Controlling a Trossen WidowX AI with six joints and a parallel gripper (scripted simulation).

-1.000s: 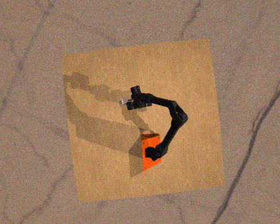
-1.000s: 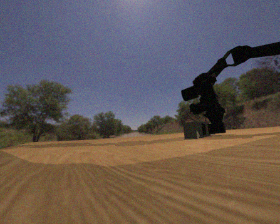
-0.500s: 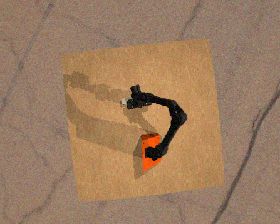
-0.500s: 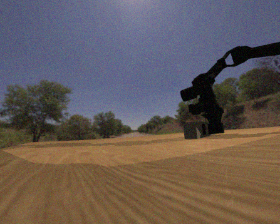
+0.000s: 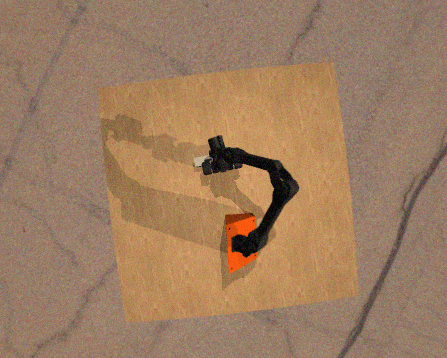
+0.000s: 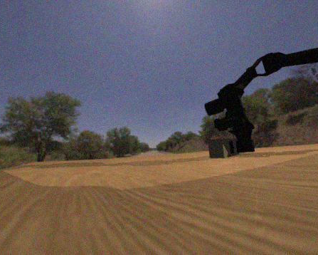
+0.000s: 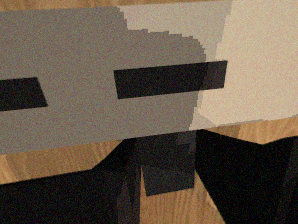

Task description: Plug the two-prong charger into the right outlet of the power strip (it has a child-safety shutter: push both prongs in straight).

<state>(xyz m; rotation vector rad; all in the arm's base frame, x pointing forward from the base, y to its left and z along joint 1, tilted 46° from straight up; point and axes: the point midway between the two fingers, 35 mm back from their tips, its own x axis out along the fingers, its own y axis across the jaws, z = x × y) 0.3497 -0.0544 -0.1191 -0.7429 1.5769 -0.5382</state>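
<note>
On the square wood-grain counter [image 5: 295, 125]: one black six-joint arm [image 5: 280, 190], standing on an orange rectangular base plate [image 5: 233, 225] and reaching toward the counter's middle.

Hand [image 5: 208, 163]: black, parallel-jaw, pointing down at the counter, closed on the dark block-shaped two-prong charger [image 7: 167, 167]. The wrist view shows the charger as a dark block between the black fingers, directly below the strip's face. Its prongs cannot be made out.

Pale grey flat-faced power strip [image 7: 100, 75]: lies on the counter under the hand. The wrist view shows two dark rectangular slots on its face, one near the middle [image 7: 170, 79] and one cut off at the left edge [image 7: 20, 93]. Most of the face lies in the hand's shadow, and the right end is lit. No writing or brand mark is readable on it.

From above, only a small light end of the strip [image 5: 200, 161] shows beside the hand. The low side view shows it as a dark block [image 6: 220, 147], probably touching the hand, backed by trees and sky.
</note>
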